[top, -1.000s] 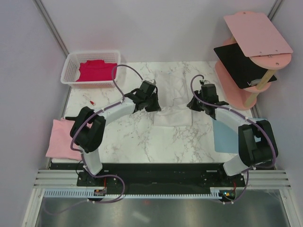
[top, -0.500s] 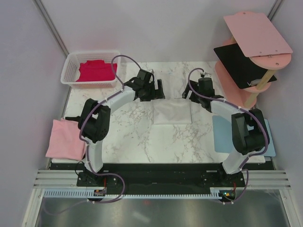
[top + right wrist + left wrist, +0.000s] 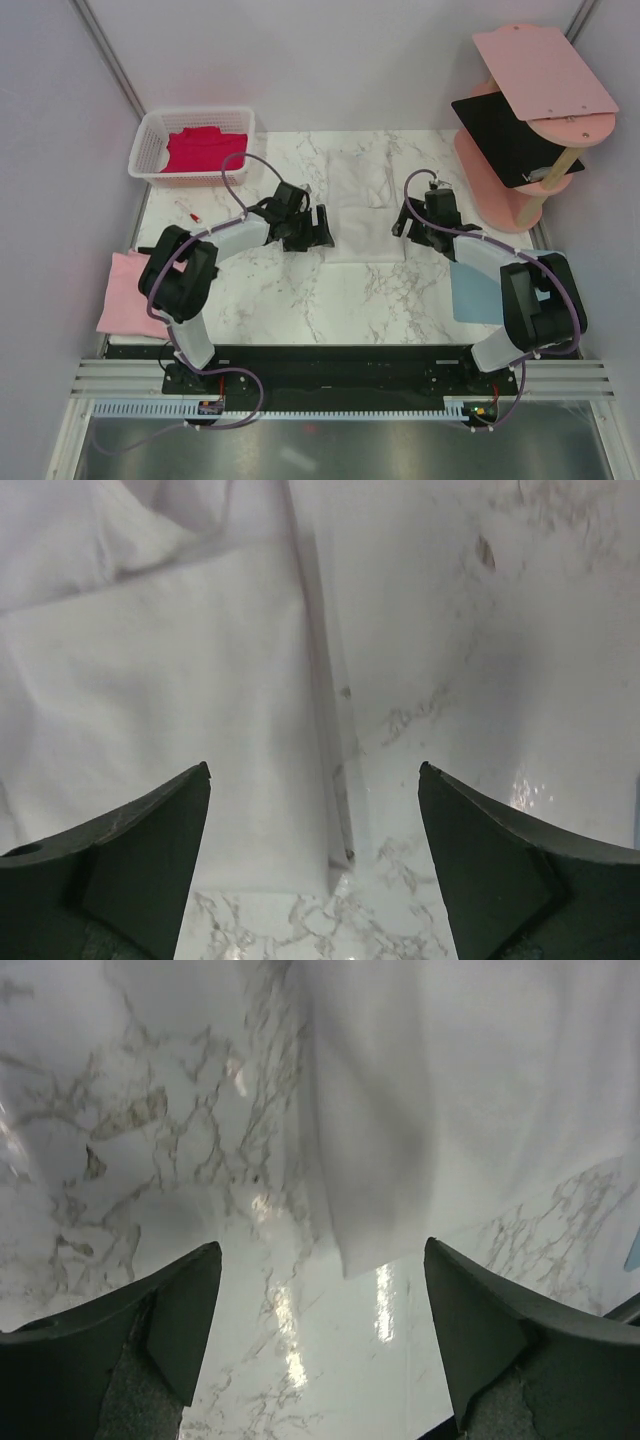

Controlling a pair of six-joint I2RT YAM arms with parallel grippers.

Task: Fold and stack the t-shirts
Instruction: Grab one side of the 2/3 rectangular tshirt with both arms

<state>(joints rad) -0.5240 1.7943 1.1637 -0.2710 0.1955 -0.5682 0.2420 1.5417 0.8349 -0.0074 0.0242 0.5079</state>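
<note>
The white t-shirt (image 3: 362,205) lies folded flat in the middle of the marble table (image 3: 290,290). My left gripper (image 3: 318,228) is open beside the shirt's near left corner, empty; in the left wrist view the white t-shirt (image 3: 450,1090) lies just ahead of the left gripper (image 3: 320,1260). My right gripper (image 3: 405,218) is open at the shirt's right edge; in the right wrist view the white t-shirt (image 3: 170,730) has its edge between the open jaws of the right gripper (image 3: 315,770). A magenta-red t-shirt (image 3: 205,148) and a light pink t-shirt (image 3: 130,290) lie apart.
The magenta-red shirt sits in a white basket (image 3: 150,135) at the far left. A black board rests on a pink shelf (image 3: 545,70) at the far right. A light-blue mat (image 3: 490,285) lies at the right. A small red item (image 3: 193,215) lies near the basket.
Both grippers, shut on the white shirt's edge a second ago, carried it toward the far side, opened and let go, then drew back toward me. The shirt now lies folded.
</note>
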